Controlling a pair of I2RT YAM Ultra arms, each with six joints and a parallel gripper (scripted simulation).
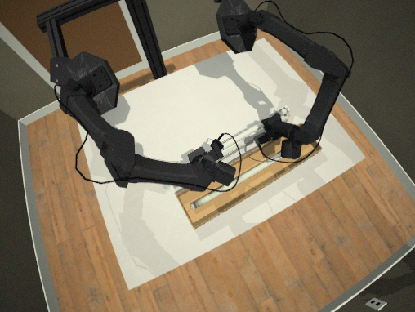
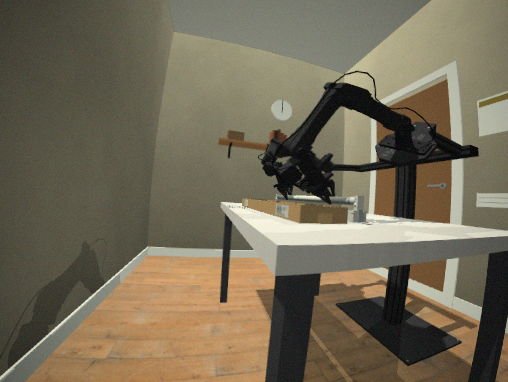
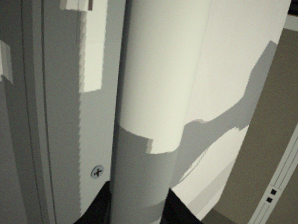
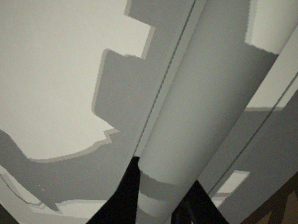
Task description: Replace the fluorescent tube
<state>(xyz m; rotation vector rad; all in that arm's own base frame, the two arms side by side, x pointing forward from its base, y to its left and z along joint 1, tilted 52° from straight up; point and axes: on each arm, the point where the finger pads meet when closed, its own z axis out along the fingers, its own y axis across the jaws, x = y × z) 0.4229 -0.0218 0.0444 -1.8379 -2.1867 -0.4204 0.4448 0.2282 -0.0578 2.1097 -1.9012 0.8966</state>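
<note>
One bench [image 1: 176, 106] [image 2: 390, 240] spreads beneath both end effectors. The carton [image 1: 245, 194] [image 2: 320, 214] sits just beyond them, away from the arm bases. Below them runs the light fixture [image 1: 287, 114] [image 2: 359, 207] [image 3: 97, 125] [image 4: 168, 87]. My left end effector [image 1: 267, 128] [image 2: 327, 195] [image 3: 135, 191] and right end effector [image 1: 204, 157] [image 2: 285, 192] [image 4: 158, 171] both grip one pale tube [image 1: 241, 139] [image 2: 340, 200] [image 3: 155, 75] [image 4: 200, 90]; I can't tell if it's locked. Another tube [image 1: 206, 200] lies inside the carton.
</note>
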